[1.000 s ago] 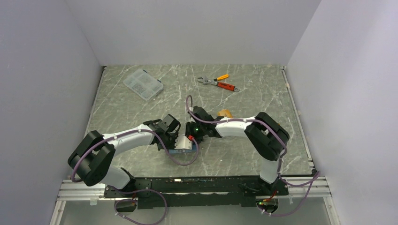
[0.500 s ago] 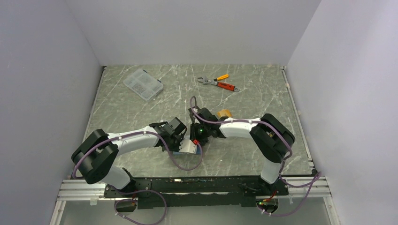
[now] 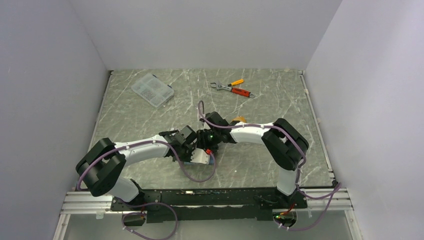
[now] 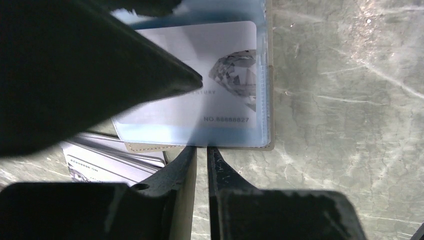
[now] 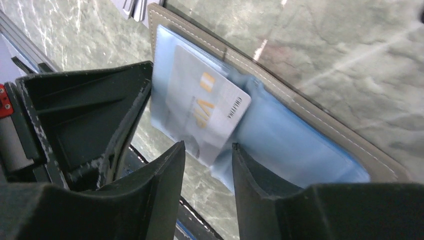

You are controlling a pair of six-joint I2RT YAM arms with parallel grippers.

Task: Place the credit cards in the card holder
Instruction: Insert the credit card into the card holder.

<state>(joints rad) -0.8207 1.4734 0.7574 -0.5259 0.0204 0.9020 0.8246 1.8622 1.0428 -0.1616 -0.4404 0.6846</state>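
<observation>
- Wallet (image 4: 269,100): taupe, lying open on the counter (image 3: 280,115) near the front edge, between the two hands. The blue lining faces up, and a silver card (image 4: 200,60) with a diamond print sits in it, slightly askew.
- Spare cards (image 4: 115,162), pale, lie just beside the wallet's edge.
- At the back, well apart from the wallet, are a clear box (image 3: 152,90) on the left and orange-handled tools (image 3: 240,91) further right. An orange card (image 3: 240,119) peeks out behind the right arm.
- Left hand (image 4: 201,148): fingers nearly together, pinching the wallet's edge.
- Right hand (image 5: 207,146): fingers parted, gripping nothing. It hangs over the lining with the silver card's corner showing between them, and one finger blocks much of the left wrist view.
</observation>
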